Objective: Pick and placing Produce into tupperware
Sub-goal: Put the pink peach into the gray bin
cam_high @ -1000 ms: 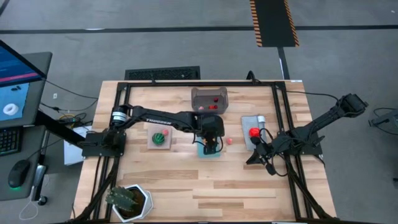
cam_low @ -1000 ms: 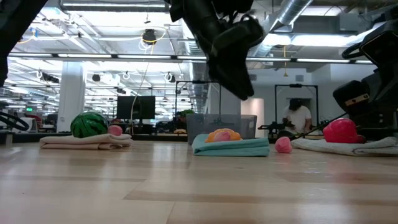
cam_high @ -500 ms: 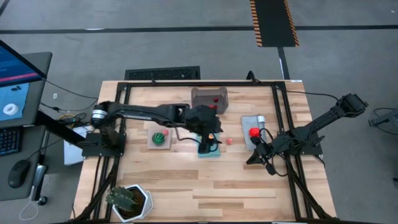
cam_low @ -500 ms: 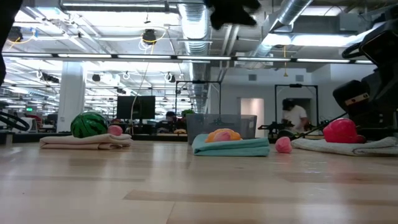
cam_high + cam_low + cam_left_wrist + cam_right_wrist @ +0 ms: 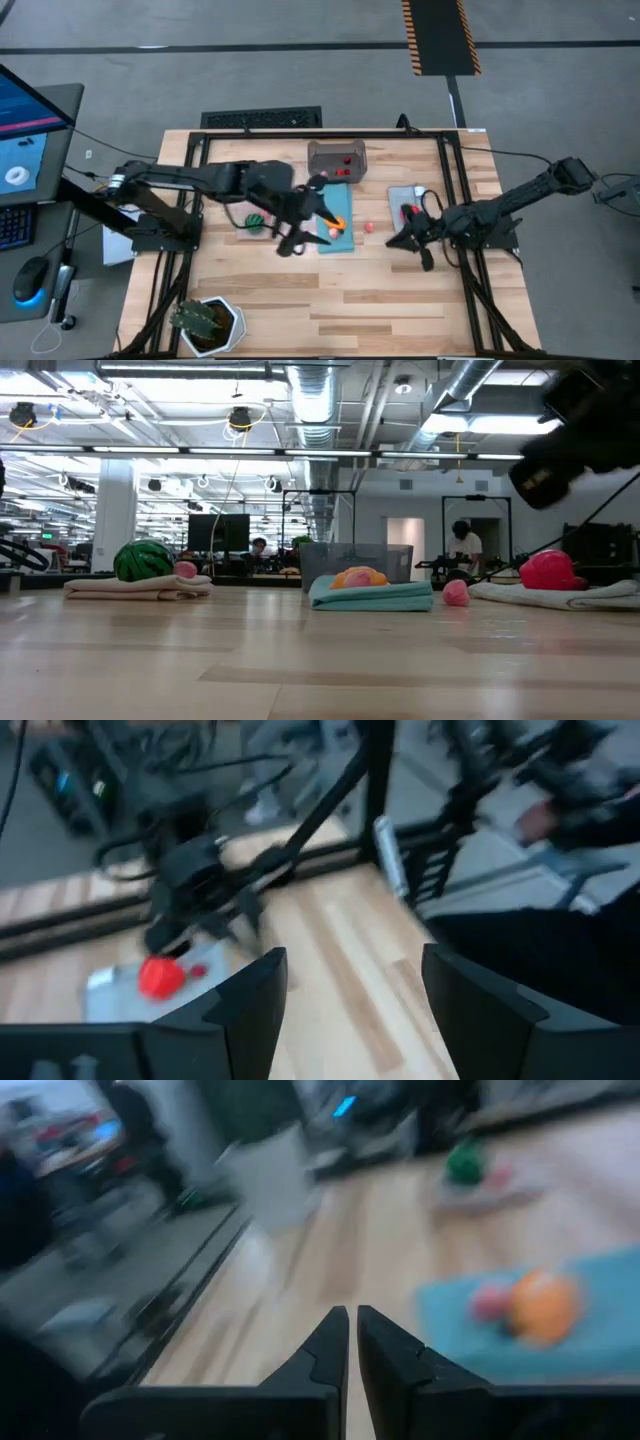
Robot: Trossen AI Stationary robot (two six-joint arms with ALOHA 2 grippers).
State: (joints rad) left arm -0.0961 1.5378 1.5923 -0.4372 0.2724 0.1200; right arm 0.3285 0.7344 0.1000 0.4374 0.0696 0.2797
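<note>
My left gripper (image 5: 312, 215) hangs high above the left end of the blue mat (image 5: 335, 240), open, with nothing between its fingers (image 5: 250, 1010). On that mat lies an orange piece of produce (image 5: 338, 222) with a small pink one (image 5: 487, 1300) beside it. Another pink piece (image 5: 368, 227) lies on the bare wood. A red piece (image 5: 408, 212) rests on the grey mat (image 5: 400, 195). A green melon (image 5: 143, 560) sits on the tan mat (image 5: 135, 588). The tupperware (image 5: 337, 160) stands at the far middle with red pieces inside. My right gripper (image 5: 395, 243) is shut and empty, just near of the grey mat.
A spiky plant in a white pot (image 5: 205, 322) stands at the near left corner. A black frame (image 5: 450, 200) runs along the table's edges. Bare wood spans the near half of the table (image 5: 380, 310). A person (image 5: 465, 545) shows far off in the room.
My left gripper has risen from just over the blue mat, drawn back toward the table's left edge and tipped from pointing down to nearly level; it has left the low view. The orange piece stays on the mat. My right gripper has lifted a little.
</note>
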